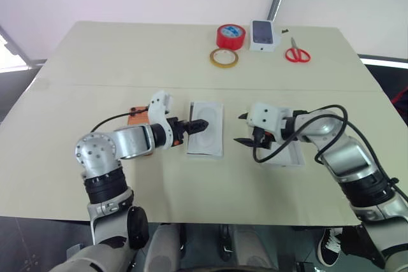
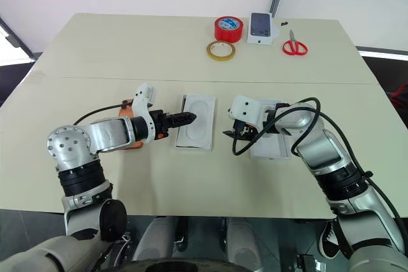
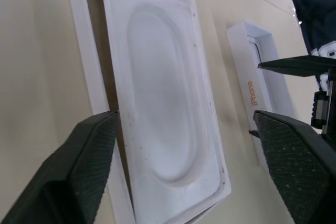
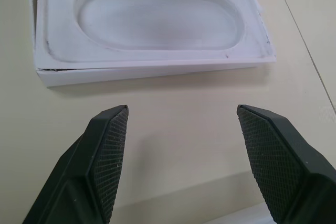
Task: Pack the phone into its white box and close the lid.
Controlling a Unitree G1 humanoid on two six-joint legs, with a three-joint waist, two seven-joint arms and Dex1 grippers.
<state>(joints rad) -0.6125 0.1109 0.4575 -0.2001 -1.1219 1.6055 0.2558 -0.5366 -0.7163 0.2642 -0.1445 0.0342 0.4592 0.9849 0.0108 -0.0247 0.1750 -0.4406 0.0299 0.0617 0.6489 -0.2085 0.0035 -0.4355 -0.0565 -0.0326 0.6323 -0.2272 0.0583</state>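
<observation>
**Both hands empty, the left over the white box, phone tucked behind my left arm**

Along the far edge of the worktop point(image 1: 95, 55) sits a row of things well clear of my work: a red tape roll point(image 1: 231, 35), a thinner yellow-brown tape ring point(image 1: 224, 58) just in front of it, a small white box with a phone picture point(image 1: 263, 35) on top, and red-handled scissors point(image 1: 297, 53) toward the far right corner.

In the middle of the worktop lies the white box point(image 1: 205, 129), with a white moulded insert point(image 3: 157, 93) sitting slightly askew in it, its oval hollow facing up. The box's long axis runs from the near edge toward the far edge. My left gripper point(image 1: 196, 125) hangs over the box's left side, fingers point(image 3: 89, 150) spread wide apart with nothing between them; the insert is right below them.

To the right, near my right wrist, lies the lid point(image 1: 288, 151), a white tray with orange lettering on its side wall, partly covered by my right arm and its black cable point(image 1: 319, 114). My right gripper point(image 1: 245, 129) points left toward the box, fingers point(image 4: 107, 150) apart and empty, bare worktop beneath them.

The phone point(image 1: 138, 116) lies left of the box, mostly hidden behind my left forearm; I can only make out an orange edge, so I cannot tell which way it points.
</observation>
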